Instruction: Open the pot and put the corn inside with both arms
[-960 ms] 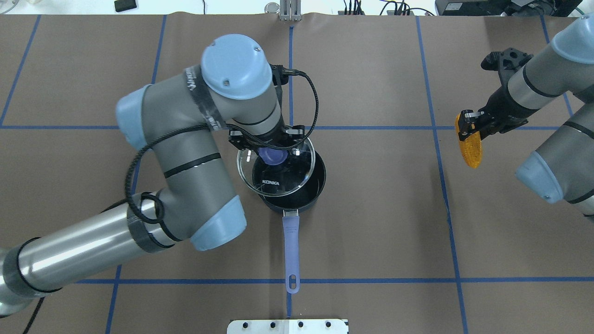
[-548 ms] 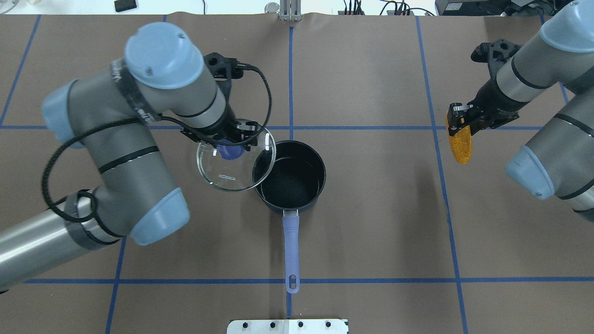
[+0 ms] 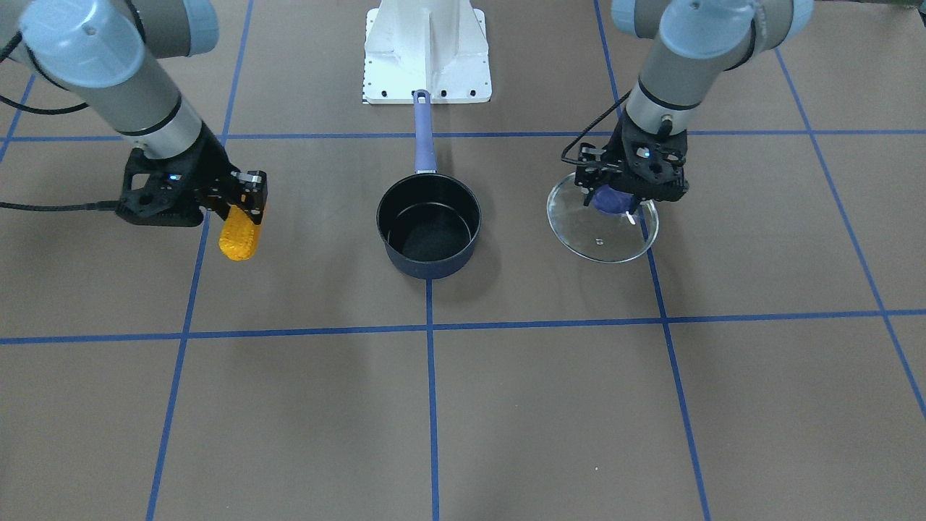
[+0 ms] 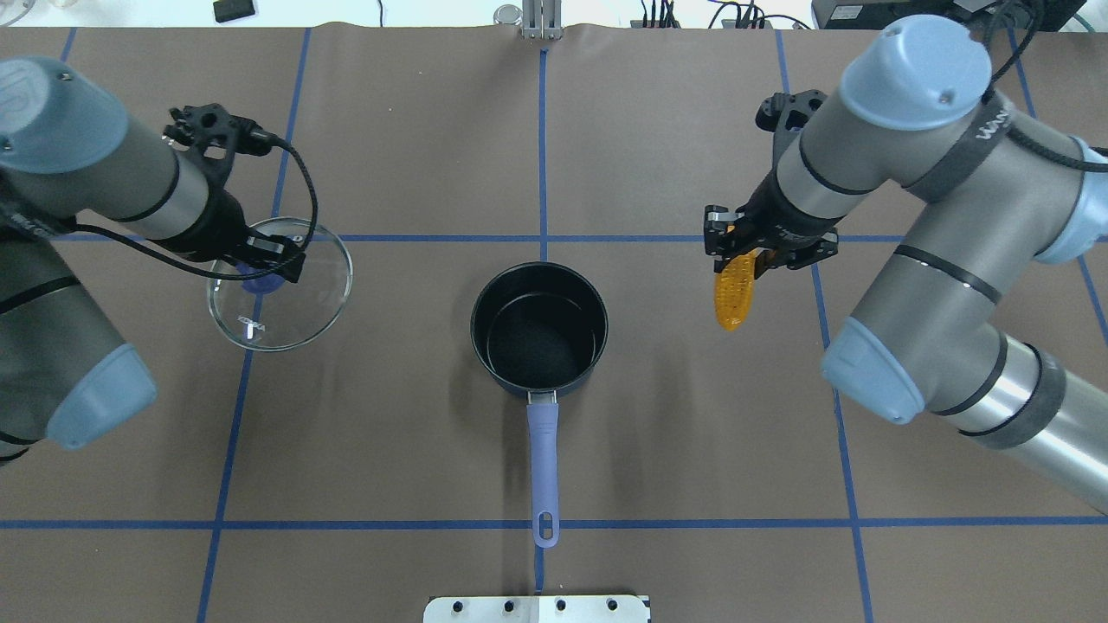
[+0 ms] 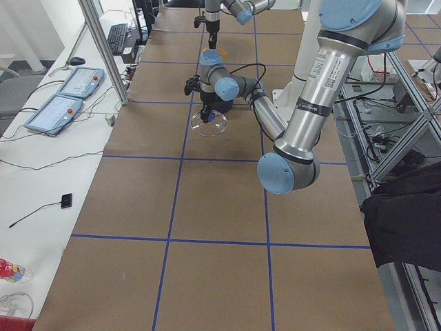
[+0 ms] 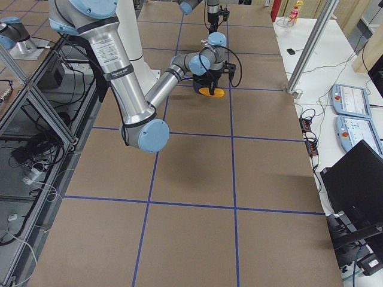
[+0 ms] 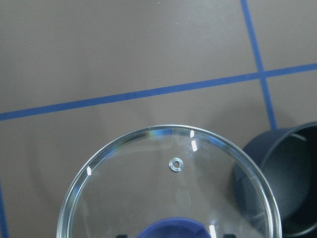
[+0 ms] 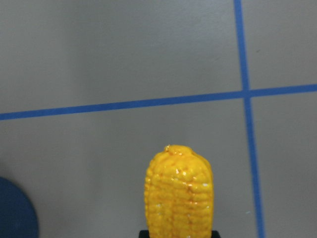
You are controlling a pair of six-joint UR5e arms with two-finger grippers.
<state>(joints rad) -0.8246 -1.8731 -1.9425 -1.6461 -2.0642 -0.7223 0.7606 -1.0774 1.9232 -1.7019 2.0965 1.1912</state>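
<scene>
**Open pot, corn held beside it**

The navy pot [image 4: 600, 333], black inside, stands lidless. The right gripper [image 4: 737, 251] clamps the bumpy yellow-orange corn [image 4: 733, 298] by 1 end; the rest juts beyond its fingers [image 3: 255, 192], off to the pot's right. The left gripper [image 4: 260, 270] pinches the blue knob [image 4: 258, 280] of the glass lid [image 4: 299, 303].

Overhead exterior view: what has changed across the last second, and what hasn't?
The left hand carried the glass lid from over the pot away to the view's left, leaving the pot fully uncovered. The right hand brought the corn in from the view's right toward the pot, not yet over it. Unchanged: the pot's position and both hands' grips.
</scene>
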